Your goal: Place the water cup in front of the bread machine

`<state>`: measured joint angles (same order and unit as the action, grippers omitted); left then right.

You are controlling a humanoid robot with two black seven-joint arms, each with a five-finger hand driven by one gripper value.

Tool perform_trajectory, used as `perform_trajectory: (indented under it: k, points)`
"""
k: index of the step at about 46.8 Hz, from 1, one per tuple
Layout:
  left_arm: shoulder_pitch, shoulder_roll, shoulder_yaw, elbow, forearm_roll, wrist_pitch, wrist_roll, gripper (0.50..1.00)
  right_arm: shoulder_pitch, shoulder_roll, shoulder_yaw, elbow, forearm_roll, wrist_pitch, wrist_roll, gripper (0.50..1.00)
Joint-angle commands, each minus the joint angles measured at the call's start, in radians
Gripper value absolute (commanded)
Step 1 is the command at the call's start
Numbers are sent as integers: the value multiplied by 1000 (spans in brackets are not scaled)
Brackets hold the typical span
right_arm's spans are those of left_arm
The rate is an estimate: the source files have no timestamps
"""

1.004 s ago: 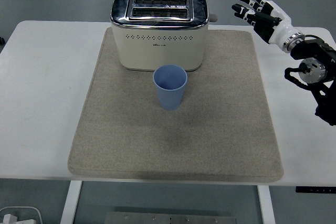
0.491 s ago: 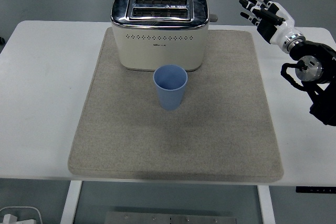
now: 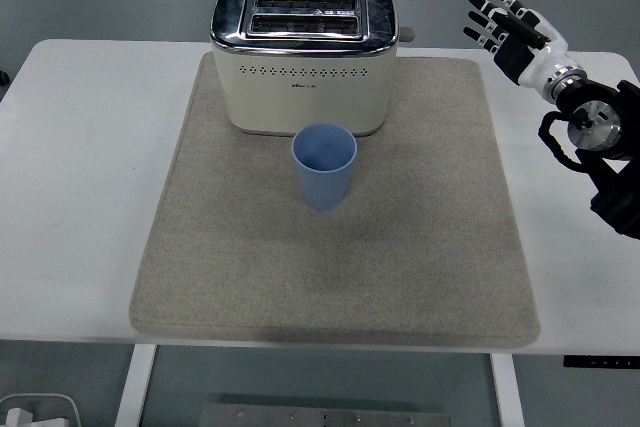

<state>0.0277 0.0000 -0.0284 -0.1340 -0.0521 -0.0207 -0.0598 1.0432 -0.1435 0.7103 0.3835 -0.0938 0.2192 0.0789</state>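
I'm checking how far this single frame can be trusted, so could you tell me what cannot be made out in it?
Head view only:
- Rear and far side of the cream and chrome two-slot toaster: hidden by its own body.
- Small print on its front: too small to read.
- Inside bottom of the blue plastic water cup: shaded, contents unclear.
- Right hand's arm: cut off by the right edge.
- White object at the bottom left corner: cut off by the picture edge.
- Left arm: outside the picture.

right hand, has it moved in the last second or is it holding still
Yes. The right hand, fingers spread and empty, has drifted rightward and slightly down, away from the toaster.
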Motion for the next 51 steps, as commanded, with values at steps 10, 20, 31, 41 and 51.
perform_trajectory:
  k: [10, 20, 31, 41, 51]
  points:
    - [0, 0, 1, -1, 1, 1, 0, 1000, 0, -4, 1, 0, 0, -21, 5, 928]
    - [0, 0, -1, -3, 0, 1, 0, 1000, 0, -1, 1, 0, 0, -21, 7, 928]
    - [-2, 0, -1, -1, -2, 1, 0, 1000, 0, 1, 1, 0, 0, -21, 7, 930]
    - [-2, 0, -1, -1, -2, 1, 0, 1000, 0, -4, 0, 0, -1, -21, 10, 930]
    - [-2, 0, -1, 1, -2, 1, 0, 1000, 1, -7, 1, 0, -1, -15, 38, 930]
